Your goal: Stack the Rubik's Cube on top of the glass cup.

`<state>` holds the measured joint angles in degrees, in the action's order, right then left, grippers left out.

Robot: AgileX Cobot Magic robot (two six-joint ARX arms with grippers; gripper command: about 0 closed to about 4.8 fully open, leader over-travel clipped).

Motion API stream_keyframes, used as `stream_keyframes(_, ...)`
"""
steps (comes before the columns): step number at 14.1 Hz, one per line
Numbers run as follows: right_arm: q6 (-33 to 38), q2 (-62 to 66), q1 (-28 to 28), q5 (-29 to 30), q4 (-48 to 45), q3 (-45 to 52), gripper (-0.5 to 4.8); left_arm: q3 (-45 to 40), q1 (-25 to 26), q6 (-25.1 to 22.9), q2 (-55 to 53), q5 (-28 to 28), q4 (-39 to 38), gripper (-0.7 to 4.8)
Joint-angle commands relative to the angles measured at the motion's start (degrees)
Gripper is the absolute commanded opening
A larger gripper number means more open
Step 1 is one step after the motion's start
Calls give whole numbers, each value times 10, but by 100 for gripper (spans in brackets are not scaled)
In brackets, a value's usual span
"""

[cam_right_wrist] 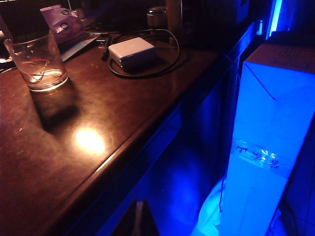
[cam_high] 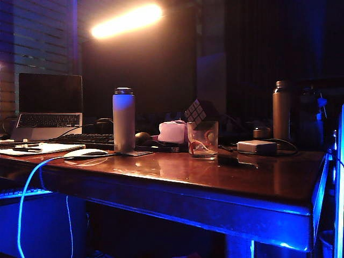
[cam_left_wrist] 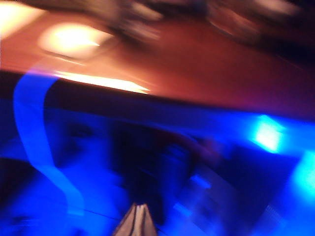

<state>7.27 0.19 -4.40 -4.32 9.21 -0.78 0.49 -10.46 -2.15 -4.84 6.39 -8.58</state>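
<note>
Counting one Rubik's Cube [cam_high: 195,112], one glass cup [cam_high: 202,140], two shut claws: left [cam_left_wrist: 137,210], right [cam_right_wrist: 138,206].

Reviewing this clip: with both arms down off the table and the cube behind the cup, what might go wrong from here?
1. The Rubik's Cube sits tilted behind the glass cup, so a reach over could knock the cup.
2. The grey box and its looped cable lie close beside the cup; an arm could snag them.
3. Dim light and glare may hide the clear rim. The left gripper and right gripper are shut.
</note>
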Motion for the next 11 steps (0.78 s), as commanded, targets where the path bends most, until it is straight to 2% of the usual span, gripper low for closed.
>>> stream_keyframes(1, 2, -1, -1, 2, 0, 4, -1, -2, 54, -4, 42, -3, -12, -2)
stream_keyframes(11, 2, -1, -2, 2, 0, 4, -1, -2, 64, -4, 48, -1, -9, -2)
